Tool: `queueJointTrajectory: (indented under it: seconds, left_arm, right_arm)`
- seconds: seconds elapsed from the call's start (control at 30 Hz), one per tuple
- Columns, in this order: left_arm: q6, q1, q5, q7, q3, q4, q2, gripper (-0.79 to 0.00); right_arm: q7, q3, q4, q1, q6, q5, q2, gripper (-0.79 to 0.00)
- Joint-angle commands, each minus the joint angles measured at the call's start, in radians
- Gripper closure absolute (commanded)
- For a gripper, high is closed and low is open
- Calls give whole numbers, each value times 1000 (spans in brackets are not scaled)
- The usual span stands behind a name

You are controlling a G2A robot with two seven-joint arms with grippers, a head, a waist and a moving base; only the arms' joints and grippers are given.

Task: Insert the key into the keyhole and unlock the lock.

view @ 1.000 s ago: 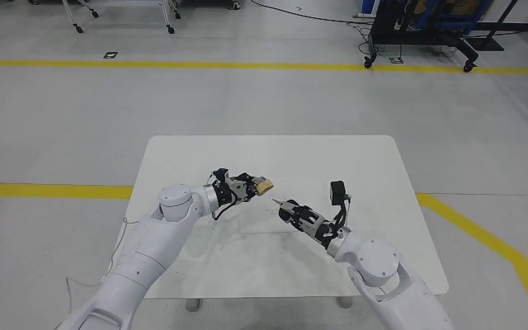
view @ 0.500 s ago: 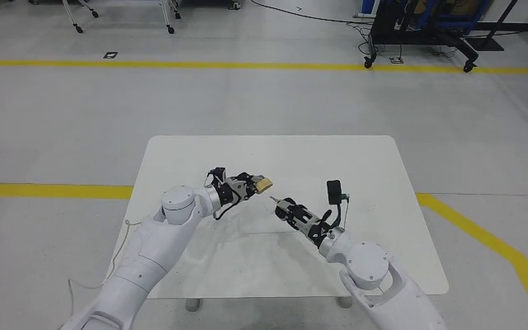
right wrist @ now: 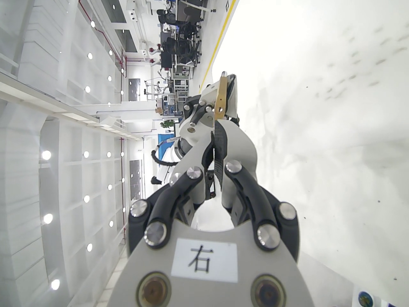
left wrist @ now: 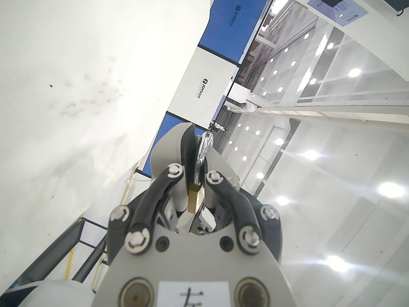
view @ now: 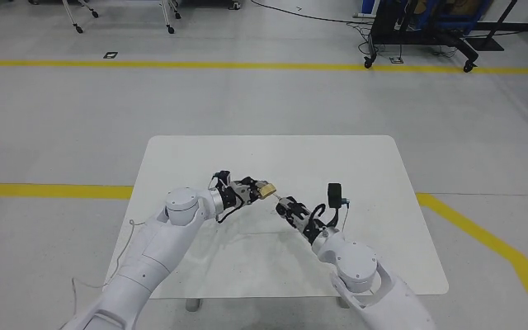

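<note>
Brass padlock w/ silver shackle (left wrist: 204,143) clamped in L gripper (left wrist: 195,161), above white table (view: 371,165); grey floor (view: 247,107), yellow lines (view: 247,65). Top view: R gripper (view: 288,205) pinches small key (view: 280,199), tip just beside padlock.

Key (right wrist: 220,97) nr brass lock (view: 266,190)

The top view looks down from above both arms onto the white rectangular table (view: 363,157). The left wrist view sits close behind the left gripper (left wrist: 198,153), aimed past its brass padlock (left wrist: 192,198) toward the white ceiling (left wrist: 335,193). The right wrist view sits close behind the right gripper (right wrist: 219,130), looking past its fingertips at the brass padlock in the left gripper, which the top view shares.
</note>
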Motion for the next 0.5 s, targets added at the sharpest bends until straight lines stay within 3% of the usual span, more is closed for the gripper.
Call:
queueJointTrajectory:
  seconds: [0.0,0.47]
  left_arm:
    - [0,-2,0,-1,0,3,-2,0]
    - [-6,0,34,-24,-9,1,-3,0]
  right_arm:
    - [-10,-6,7,7,7,1,-3,0]
    - [-17,-17,38,45,53,15,-19,0]
